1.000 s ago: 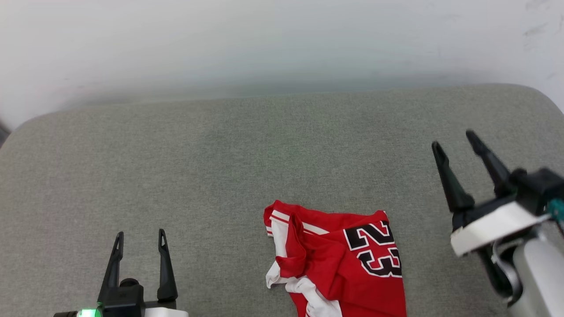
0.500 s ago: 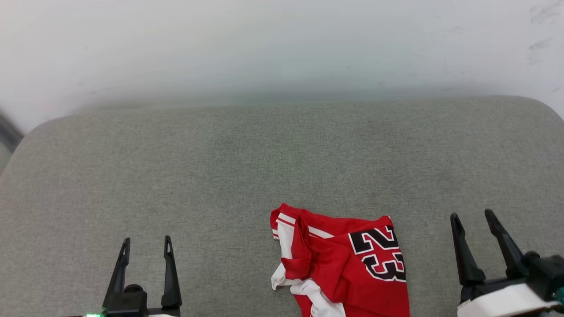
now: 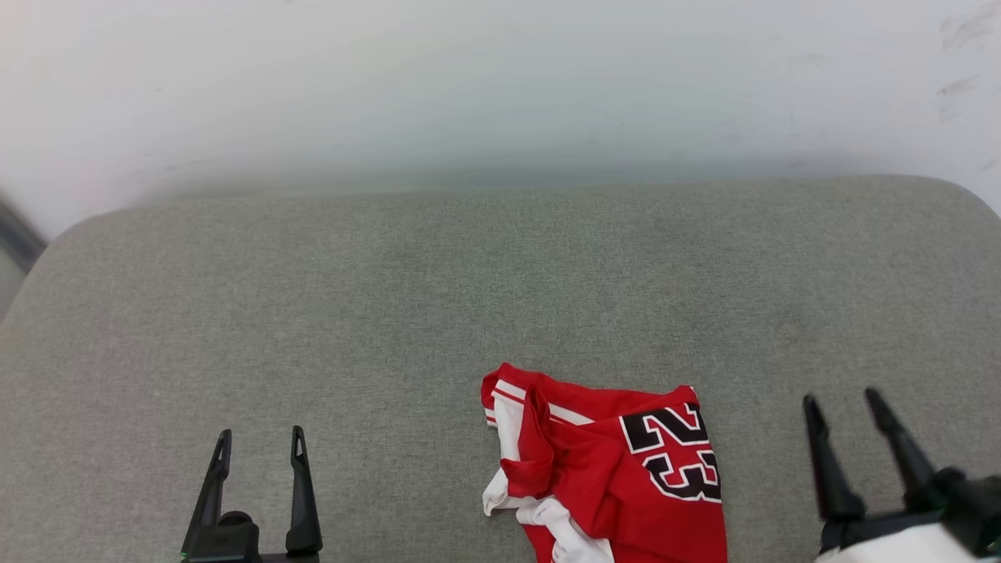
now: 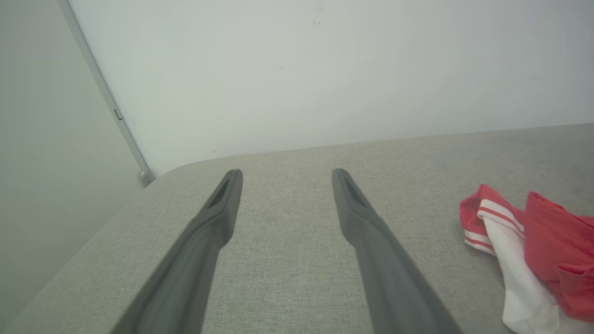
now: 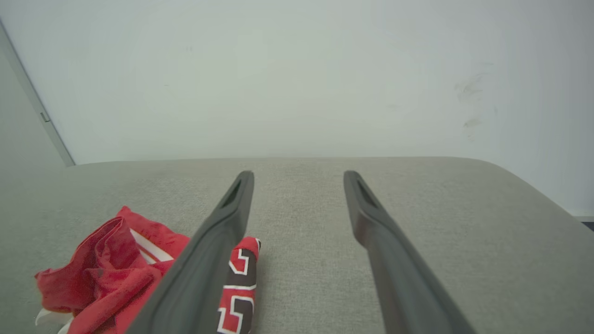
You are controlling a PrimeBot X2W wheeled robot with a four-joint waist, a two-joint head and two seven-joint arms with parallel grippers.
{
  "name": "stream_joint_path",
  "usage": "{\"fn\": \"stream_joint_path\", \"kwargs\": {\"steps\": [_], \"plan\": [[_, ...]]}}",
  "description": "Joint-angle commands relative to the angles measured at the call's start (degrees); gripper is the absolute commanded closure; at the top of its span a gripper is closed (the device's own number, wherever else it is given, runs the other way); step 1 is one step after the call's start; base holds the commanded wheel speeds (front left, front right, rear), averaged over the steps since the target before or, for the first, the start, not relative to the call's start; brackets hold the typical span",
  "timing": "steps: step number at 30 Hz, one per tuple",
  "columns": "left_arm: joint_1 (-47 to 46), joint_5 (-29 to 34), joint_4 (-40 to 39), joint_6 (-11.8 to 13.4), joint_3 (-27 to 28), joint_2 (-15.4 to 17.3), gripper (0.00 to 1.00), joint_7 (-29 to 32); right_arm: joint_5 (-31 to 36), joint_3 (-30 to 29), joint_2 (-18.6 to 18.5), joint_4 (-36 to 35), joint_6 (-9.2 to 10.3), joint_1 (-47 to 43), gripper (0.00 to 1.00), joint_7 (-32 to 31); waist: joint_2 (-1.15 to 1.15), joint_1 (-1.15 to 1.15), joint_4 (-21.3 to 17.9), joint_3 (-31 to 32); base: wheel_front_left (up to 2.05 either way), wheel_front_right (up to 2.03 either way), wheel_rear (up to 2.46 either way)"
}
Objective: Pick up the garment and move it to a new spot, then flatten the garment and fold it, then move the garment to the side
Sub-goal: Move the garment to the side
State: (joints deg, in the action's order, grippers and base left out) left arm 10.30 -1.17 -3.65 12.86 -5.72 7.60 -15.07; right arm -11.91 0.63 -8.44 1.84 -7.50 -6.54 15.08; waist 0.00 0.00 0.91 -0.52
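The red shirt (image 3: pixel 610 469) lies crumpled at the near edge of the grey woven cushion (image 3: pixel 438 289), between the left gripper (image 3: pixel 261 432) and the right gripper (image 3: pixel 842 399), closer to the right one. Both stand spread wide with nothing in them. The shirt looks light, limp and a little slick, so it will likely sag and slip when lifted. The striped white cuff or the raised red fold on its left side seems the easiest place to pinch.
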Motion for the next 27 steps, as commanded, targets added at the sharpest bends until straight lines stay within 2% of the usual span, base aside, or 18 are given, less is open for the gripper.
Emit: {"fn": "stream_joint_path", "kwargs": {"steps": [1, 4, 7, 8, 9, 14, 20, 23, 27], "plan": [[0.5, 0.17, -0.13, -0.03, 0.27, -0.16, 0.0, -0.13, -0.18, -1.09, -0.95, -1.04, 0.03, 2.54, 0.0, 0.1, 0.0, 0.0, -0.09, -0.13, 0.0, 0.0, 0.0], [0.31, 0.31, -0.25, -0.09, 0.48, -0.26, 0.0, -0.13, -1.05, -1.48, -3.86, -1.87, 0.02, 6.47, 0.0, 0.09, 0.0, 0.0, -0.28, -0.44, 0.0, 0.0, 0.0], [0.03, 0.42, -0.22, -0.29, 0.6, -0.32, 0.0, -0.13, -2.99, 0.77, -8.76, -1.35, 0.02, 11.96, 0.0, -1.27, 0.0, 0.0, -0.36, -0.92, 0.0, 0.0, 0.0], [0.03, 0.42, -0.22, -0.29, 0.6, -0.32, 0.0, -0.13, -2.99, 0.77, -8.76, -1.35, 0.02, 11.96, 0.0, -1.27, 0.0, 0.0, -0.36, -0.92, 0.0, 0.0, 0.0], [-0.13, 0.44, -0.22, -0.4, 0.63, -0.34, 0.0, -0.13, -4.27, 2.05, -10.38, -1.29, 0.02, 13.84, 0.0, -3.01, 0.0, 0.0, -0.36, -1.09, 0.0, 0.0, 0.0], [-1.15, 0.53, -0.35, -0.7, 0.73, -0.37, 0.0, -0.13, -13.12, 11.36, -19.75, -1.67, 0.02, 22.24, 0.0, -18.39, 0.0, 0.0, -0.11, -2.38, 0.0, 0.0, 0.0], [-2.53, 0.43, -0.36, -1.11, 0.7, -0.66, 0.0, -0.13, -28.63, 19.87, -28.06, -0.85, 0.02, 27.59, 0.0, -44.39, 0.0, 0.0, 0.26, -4.4, 0.0, 0.0, 0.0], [-3.36, 0.34, -0.42, -1.27, 0.6, -0.9, 0.0, -0.13, -36.69, 21.82, -30.49, -0.75, 0.02, 27.85, 0.0, -54.57, 0.0, 0.0, 0.58, -5.69, 0.0, 0.0, 0.0], [-4.86, 0.43, -0.63, -1.66, 0.4, -1.18, 0.0, -0.13, -44.78, 21.02, -29.6, 0.39, 0.02, 26.57, 0.0, -61.65, 0.0, 0.0, 1.14, -7.99, 0.0, 0.0, 0.0]]}}
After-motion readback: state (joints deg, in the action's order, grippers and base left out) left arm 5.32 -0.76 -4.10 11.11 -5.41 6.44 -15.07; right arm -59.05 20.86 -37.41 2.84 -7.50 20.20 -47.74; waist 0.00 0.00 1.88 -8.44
